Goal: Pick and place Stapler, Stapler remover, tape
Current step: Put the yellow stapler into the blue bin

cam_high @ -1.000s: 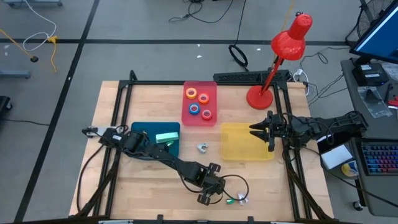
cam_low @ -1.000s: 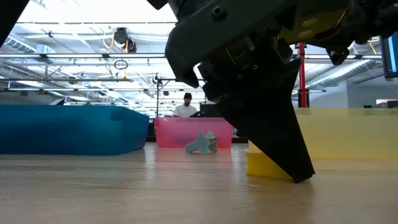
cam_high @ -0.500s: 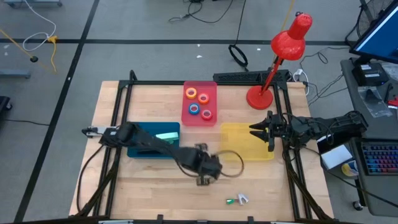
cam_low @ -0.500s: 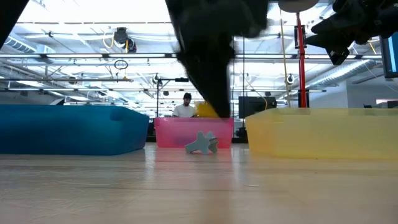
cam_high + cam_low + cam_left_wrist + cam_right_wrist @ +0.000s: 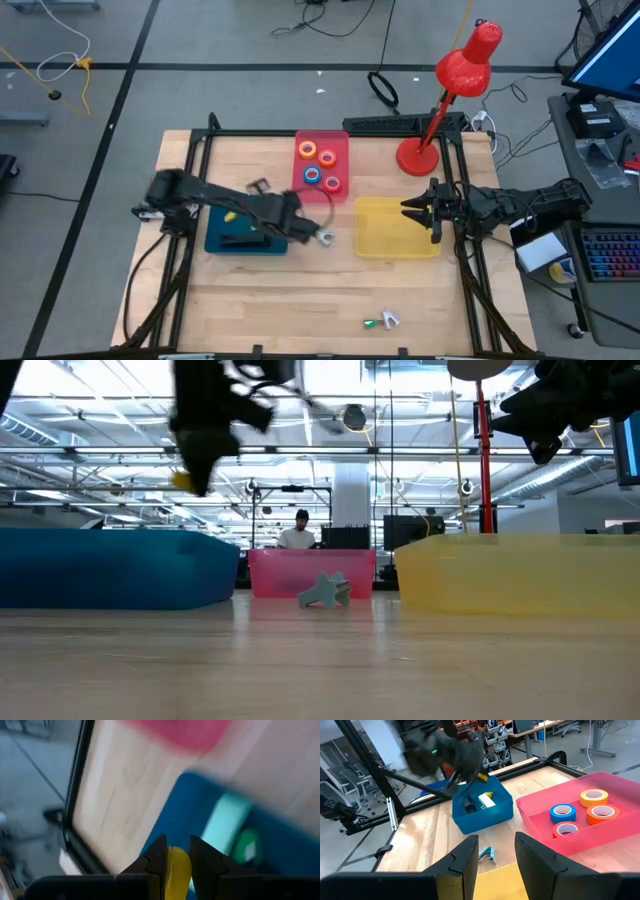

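Yellow stapler clamped over the blue tray

Yellow shows between the fingers of the left gripper [image 5: 174, 865], whose jaws are pressed together on a small yellow stapler [image 5: 178, 870]. From above, that gripper sits left of centre in the frame, over the blue tray [image 5: 246, 243], and the yellow piece appears as a small spot within the tray's outline, towards its upper left. In the table-level picture the same gripper hangs in the upper left, well clear of the wood, with the yellow tip at its lower end above the blue tray's wall.

A pale green stapler [image 5: 223, 824] lies inside the blue tray, beyond the held one. Between the blue tray and the yellow tray [image 5: 396, 228], near the middle of the overhead frame, the grey staple remover [image 5: 325, 237] rests on the wooden table [image 5: 300, 300]. Four tape rolls [image 5: 318, 165] lie in the pink tray [image 5: 321, 192] at upper centre. Small green and white bits [image 5: 380, 321] lie near the table's lower edge.

At the right of the overhead frame, the right gripper [image 5: 412, 211] hovers at the yellow tray's right edge, its jaws apart and holding nothing. A red desk lamp [image 5: 450, 90] stands at upper right.
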### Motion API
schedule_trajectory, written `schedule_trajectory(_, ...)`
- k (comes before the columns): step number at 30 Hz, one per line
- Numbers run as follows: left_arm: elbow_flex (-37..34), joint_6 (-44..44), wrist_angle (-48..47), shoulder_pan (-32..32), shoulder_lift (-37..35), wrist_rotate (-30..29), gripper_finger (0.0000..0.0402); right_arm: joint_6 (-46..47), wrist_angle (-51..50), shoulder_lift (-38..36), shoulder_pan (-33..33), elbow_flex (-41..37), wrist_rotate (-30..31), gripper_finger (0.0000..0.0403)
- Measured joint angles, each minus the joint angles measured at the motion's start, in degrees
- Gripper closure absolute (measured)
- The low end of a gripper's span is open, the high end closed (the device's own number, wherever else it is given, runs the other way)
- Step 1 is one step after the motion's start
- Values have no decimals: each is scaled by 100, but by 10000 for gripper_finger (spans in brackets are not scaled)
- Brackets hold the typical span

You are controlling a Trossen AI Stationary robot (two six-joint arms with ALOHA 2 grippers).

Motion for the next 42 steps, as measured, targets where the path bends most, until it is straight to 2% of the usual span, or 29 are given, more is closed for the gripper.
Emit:
schedule_trajectory(9,-2756,-493,1840,627,-2223,934,344,-26,-33,2,0,0,0,280)
schedule_trajectory(12,-3450,-502,2575,800,-2634,1238,344,-25,-31,2,-1,0,0,280)
schedule_trajectory(16,-4082,-508,3138,937,-2732,1433,344,-24,-15,2,-2,0,0,280)
schedule_trajectory(22,-4583,-415,3794,1101,-2732,1322,344,-24,5,2,0,0,0,280)
schedule_trajectory(32,-4832,-83,4263,1226,-2732,1316,341,19,4,2,0,0,0,280)
schedule_trajectory(42,-4832,106,4256,1224,-2732,1314,272,20,4,1,0,0,0,280)
